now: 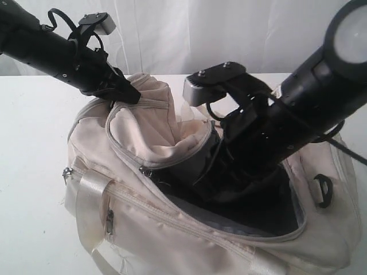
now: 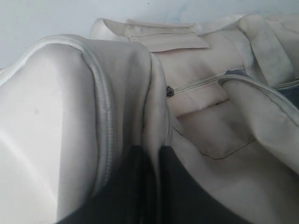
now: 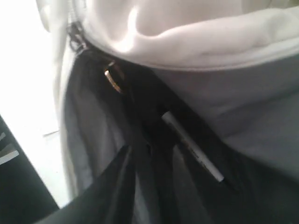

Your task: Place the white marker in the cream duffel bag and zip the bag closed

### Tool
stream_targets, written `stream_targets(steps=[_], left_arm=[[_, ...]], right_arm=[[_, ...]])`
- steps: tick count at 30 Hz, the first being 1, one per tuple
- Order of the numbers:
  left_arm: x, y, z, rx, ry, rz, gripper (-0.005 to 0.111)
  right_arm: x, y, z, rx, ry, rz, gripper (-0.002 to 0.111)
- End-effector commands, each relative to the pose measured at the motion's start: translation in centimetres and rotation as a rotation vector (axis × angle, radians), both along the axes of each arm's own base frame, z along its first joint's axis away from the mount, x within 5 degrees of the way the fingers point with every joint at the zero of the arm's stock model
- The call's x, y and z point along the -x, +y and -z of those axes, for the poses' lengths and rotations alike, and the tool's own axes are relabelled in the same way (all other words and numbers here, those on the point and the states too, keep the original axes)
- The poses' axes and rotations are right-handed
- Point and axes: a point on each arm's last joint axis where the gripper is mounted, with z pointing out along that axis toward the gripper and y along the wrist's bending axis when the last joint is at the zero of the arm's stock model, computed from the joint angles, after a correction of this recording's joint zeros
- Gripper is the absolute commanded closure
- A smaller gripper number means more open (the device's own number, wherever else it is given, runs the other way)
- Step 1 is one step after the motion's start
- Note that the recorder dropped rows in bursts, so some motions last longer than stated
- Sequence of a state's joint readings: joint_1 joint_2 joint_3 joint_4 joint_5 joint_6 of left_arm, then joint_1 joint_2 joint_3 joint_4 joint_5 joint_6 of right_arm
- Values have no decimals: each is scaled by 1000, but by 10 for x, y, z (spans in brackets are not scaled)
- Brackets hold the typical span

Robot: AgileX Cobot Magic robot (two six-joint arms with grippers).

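A white table (image 1: 28, 149) carries one thing — the cream duffel bag (image 1: 172, 229), lying with its top unzipped.

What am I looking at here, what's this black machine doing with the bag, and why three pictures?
This is a robot with two black arms, each ending in a two-fingered gripper. The wide picture comes from a camera off the arms; the other two come from cameras on the wrists. A cream duffel bag sits unzipped on a white table. The left gripper pinches the bag's flap, holding it up. The right arm reaches into the opening. Its wrist camera shows the dark grey lining inside, where a white marker lies; it looks loose, but the picture is too dim to be sure.
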State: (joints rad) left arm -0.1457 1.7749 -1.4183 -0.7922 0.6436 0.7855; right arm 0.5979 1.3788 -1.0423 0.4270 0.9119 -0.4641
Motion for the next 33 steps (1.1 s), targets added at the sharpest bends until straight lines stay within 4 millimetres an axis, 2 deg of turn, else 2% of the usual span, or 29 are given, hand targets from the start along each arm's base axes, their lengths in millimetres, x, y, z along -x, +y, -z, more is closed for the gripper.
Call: stream_targets(steps=[1, 7, 11, 14, 19, 25, 33], left_arm=[[2, 1, -4, 14, 2, 7, 107], [1, 1, -4, 14, 0, 5, 107], [1, 1, -4, 13, -2, 2, 107], [1, 1, -4, 13, -3, 4, 107], [0, 1, -4, 11, -10, -1, 107], [-1, 2, -4, 5, -26, -7, 107], [-2, 2, -5, 3, -33, -13, 107]], right_arm=[[-13, 8, 20, 16, 2, -20, 80], [-22, 22, 31, -60, -5, -54, 79], [-22, 33, 38, -147, 54, -99, 67], [-23, 38, 38, -197, 67, -104, 63], [-17, 41, 33, -262, 130, -109, 63], [-8, 40, 24, -292, 192, -132, 63], [1, 27, 17, -242, 217, 11, 63]])
